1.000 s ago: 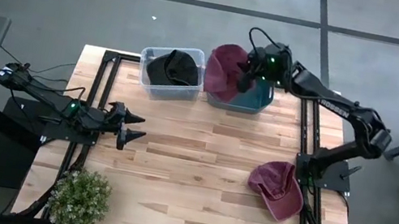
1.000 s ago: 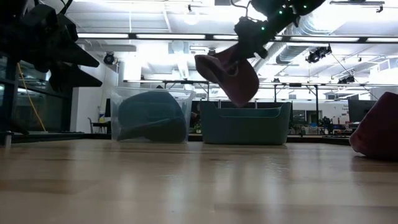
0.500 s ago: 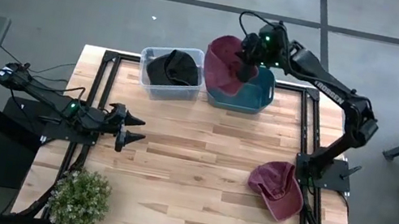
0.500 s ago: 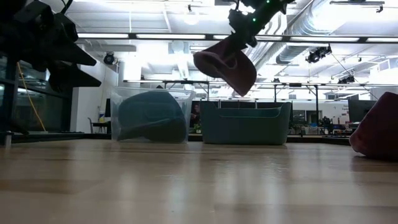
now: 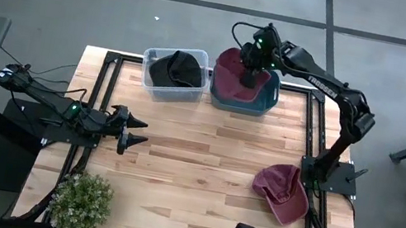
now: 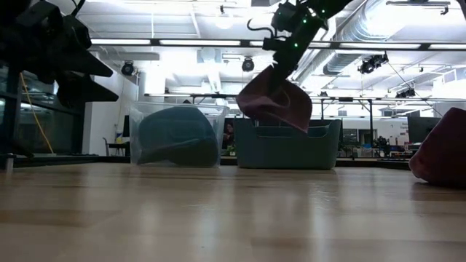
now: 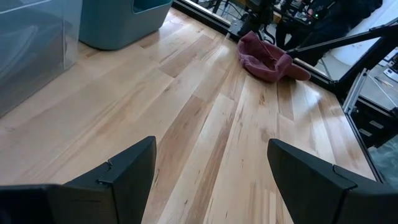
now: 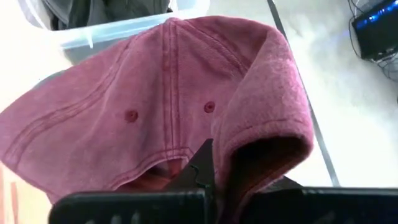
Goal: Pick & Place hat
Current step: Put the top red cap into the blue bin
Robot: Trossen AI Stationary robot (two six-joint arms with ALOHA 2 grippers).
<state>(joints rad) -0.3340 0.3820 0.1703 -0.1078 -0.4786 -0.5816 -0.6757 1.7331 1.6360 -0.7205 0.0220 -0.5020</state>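
The wooden counter (image 5: pixel 202 164) carries 2 bins along its far edge: a teal bin (image 5: pixel 260 99) and, just beside it, a clear bin (image 5: pixel 171 83) with a dark hat (image 5: pixel 176 67) inside. A potted plant (image 5: pixel 81 202) sits at the counter's near left corner. The right arm reaches over the teal bin, its right end effector (image 5: pixel 249 76) clamped on the maroon hat (image 5: pixel 234 78), which hangs above the bin with its lower edge dipping to the rim in the low view. A second maroon hat (image 5: pixel 281 192) lies on the counter near the right edge. The left end effector (image 5: pixel 137 130) hovers over the left side, fingers apart and holding nothing.
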